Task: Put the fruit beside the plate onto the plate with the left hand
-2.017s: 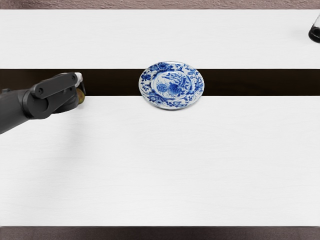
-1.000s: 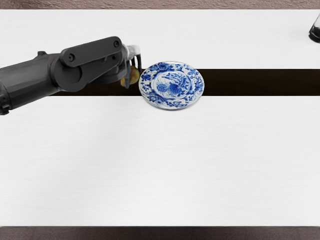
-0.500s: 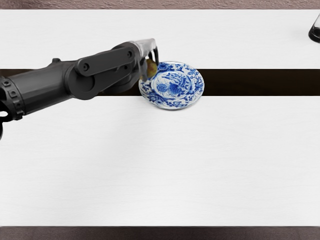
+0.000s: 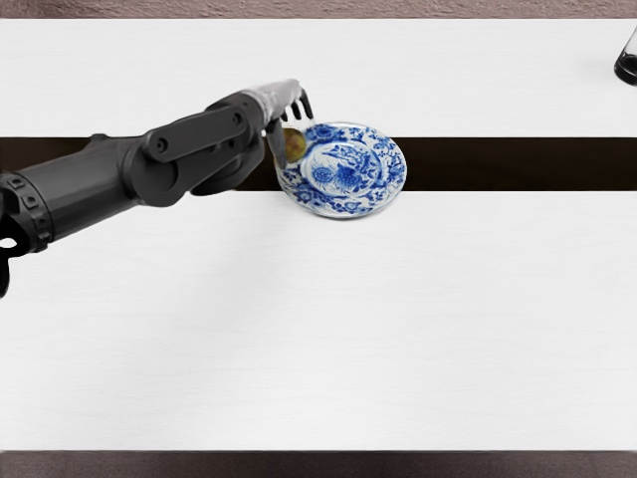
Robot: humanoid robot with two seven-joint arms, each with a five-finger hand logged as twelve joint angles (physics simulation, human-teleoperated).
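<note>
**Fruit at plate rim, hand open**

Since the previous frame the fruit is dropped lower, clear of the left hand. It is seen on the left rim of the plate. The fingers are held spread above it, and nothing is gripped.

A robot's left arm is made of matte dark grey segments: a thick cylinder with a ribbed collar, a rounded joint housing, and a flat link showing two round bolt heads. The left hand is lighter, silvery grey.
</note>
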